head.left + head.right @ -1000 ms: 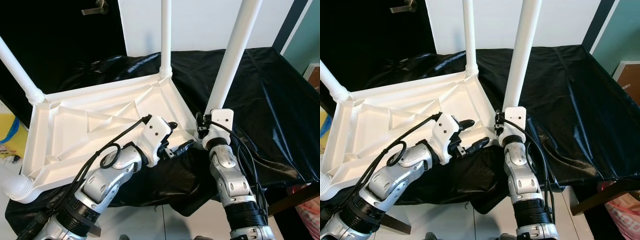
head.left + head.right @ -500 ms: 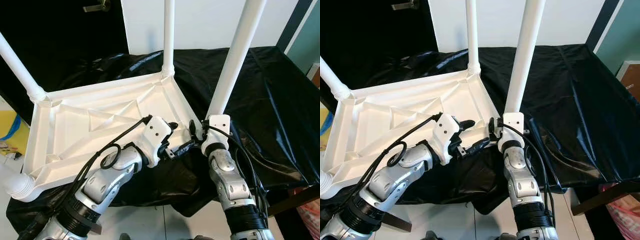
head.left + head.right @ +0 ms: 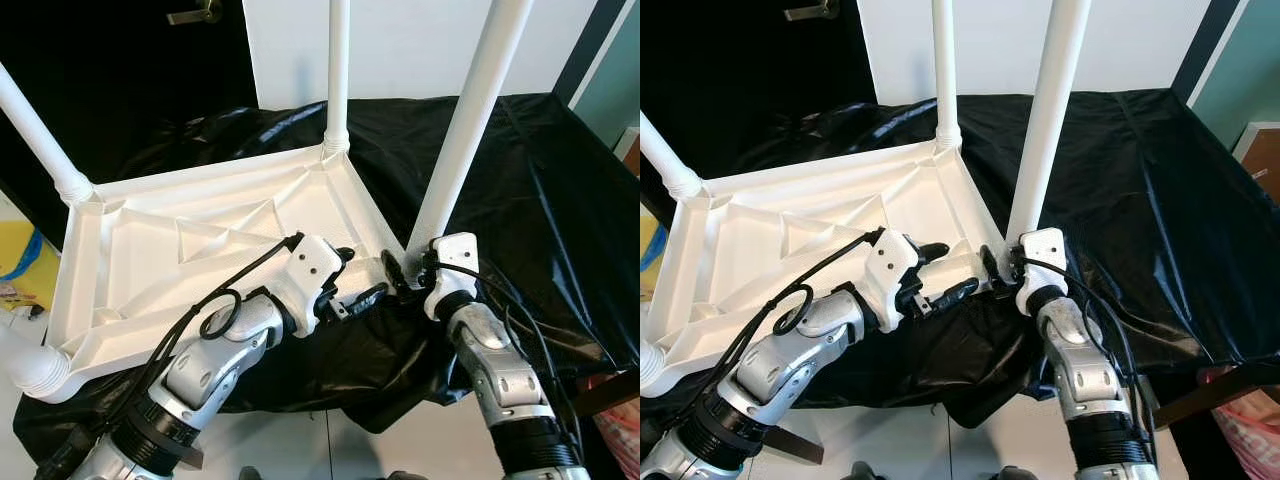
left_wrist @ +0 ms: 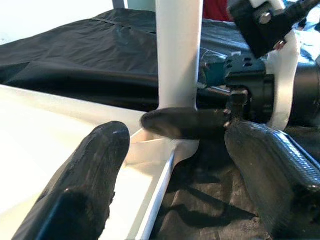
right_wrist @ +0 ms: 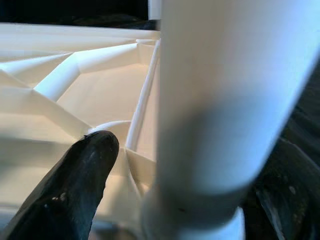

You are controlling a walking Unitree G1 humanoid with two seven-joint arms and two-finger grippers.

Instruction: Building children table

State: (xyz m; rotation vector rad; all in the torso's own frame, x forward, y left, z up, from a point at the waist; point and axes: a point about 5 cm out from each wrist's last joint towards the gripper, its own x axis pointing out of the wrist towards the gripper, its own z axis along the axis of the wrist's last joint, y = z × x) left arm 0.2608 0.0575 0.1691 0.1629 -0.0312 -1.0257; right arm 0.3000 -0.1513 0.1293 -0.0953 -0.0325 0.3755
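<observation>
Inverted white plastic children's table top (image 3: 190,250) lying underside-up on the black-sheeted table (image 3: 540,170), ribbed underside exposed, near right corner at the sheet's front edge. Four white tubular legs standing in corner sockets: near right leg (image 3: 465,130) upright and slightly tilted, far right leg (image 3: 338,70), far left leg (image 3: 40,140), near left leg (image 3: 35,370) at the frame edge.

Right end effector (image 3: 405,270) at the base of the near right leg; right wrist view showing one black finger (image 5: 75,185) on the table-top side of the leg and the other finger behind it, fingers spread around the foot of the leg. Firm pinch versus loose cradle not determinable.

Left end effector (image 3: 350,285) hovering just beside the same corner, fingers spread, holding nothing; left finger (image 4: 85,185) over the tray rim in the left wrist view, the right end effector's finger lying across the leg base ahead of it.

Change noted: against one second ago, right wrist shifted outward to the robot's right and lower, leg base now nearer the corner socket. Left arm essentially unmoved.

Judged meaning: fourth leg being seated or tightened in its socket; assembly close to completion. Seating depth not verifiable from these views.
</observation>
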